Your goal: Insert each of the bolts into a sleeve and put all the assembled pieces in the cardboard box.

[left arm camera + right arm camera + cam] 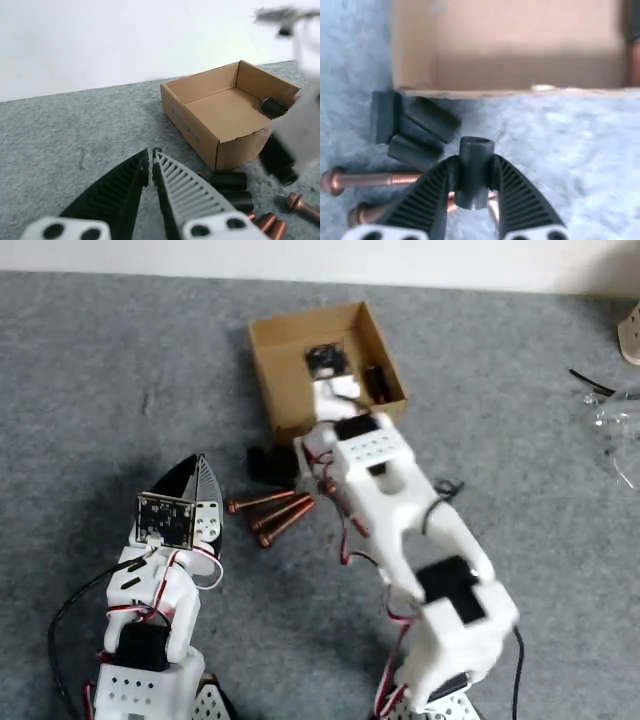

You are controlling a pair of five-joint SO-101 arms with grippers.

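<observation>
Gripping a black cylindrical sleeve (476,148), bore exposed, likely for a bolt: right hand (472,162) clamped on it | left hand (151,159) together, empty, near copper-coloured metal bolts (282,512).

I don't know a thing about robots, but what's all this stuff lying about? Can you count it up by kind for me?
Loose copper bolts: 4
Loose black sleeves: 4, one of them held between the right arm's fingers
Assembled piece, apparently a bolt in a sleeve, in the box: 1
Cardboard box: 1
Total: 10
</observation>
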